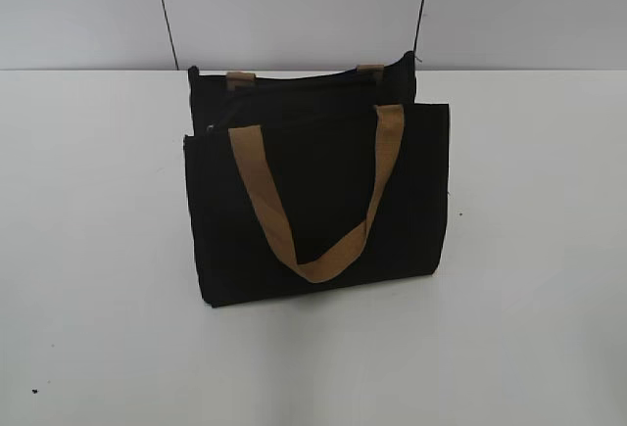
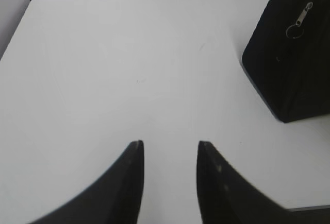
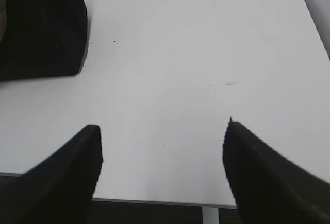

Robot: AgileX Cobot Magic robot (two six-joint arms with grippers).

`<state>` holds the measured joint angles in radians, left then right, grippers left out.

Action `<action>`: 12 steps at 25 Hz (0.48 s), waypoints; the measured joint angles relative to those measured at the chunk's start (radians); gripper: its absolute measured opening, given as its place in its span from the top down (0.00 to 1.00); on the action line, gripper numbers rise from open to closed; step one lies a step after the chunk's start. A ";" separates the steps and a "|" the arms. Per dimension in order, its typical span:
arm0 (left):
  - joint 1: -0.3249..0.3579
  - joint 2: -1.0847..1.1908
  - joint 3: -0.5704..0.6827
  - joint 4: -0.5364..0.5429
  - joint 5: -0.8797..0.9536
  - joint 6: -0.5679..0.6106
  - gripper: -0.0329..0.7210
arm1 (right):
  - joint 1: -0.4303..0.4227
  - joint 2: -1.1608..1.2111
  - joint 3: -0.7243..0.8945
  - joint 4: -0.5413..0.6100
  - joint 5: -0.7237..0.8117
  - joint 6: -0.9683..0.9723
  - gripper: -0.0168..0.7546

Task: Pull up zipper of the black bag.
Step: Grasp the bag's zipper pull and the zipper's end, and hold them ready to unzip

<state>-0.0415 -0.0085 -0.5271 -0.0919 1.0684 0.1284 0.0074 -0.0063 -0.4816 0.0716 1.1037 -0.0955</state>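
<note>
— Standing upright mid-table: black bag [image 1: 318, 201], on the white table [image 1: 98, 250], one tan strap handle [image 1: 315, 191] drooping down its front face in a loop, stubs of the second strap [image 1: 240, 79] poking up at the back edge.

— Zipper?

— Running along the top edge as a thin dark line [image 1: 284, 93] in the exterior view; hard to tell there how far shut. Showing clearer from the left wrist: silvery pull tab [image 2: 301, 20] with a small ring, hanging on the bag's end face at upper right.

— Left gripper [image 2: 169, 142]?

— Parted, with a modest gap between the dark fingers, empty, hovering over bare table, well apart from the bag.

— And the right gripper [image 3: 162, 126]?

— Spread wide, holding nothing, over bare table too; bag corner just visible at upper left of that view, not touching.
</note>
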 joint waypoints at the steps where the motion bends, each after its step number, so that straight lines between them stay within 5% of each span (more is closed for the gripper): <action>1: 0.000 0.000 0.000 0.000 0.000 0.000 0.60 | 0.000 0.000 0.000 0.000 0.000 0.000 0.26; 12: 0.000 0.004 -0.003 0.000 -0.003 0.000 0.60 | 0.000 0.000 0.000 0.000 0.000 0.000 0.26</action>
<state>-0.0415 -0.0044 -0.5298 -0.0919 1.0651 0.1284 0.0074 -0.0063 -0.4816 0.0716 1.1037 -0.0955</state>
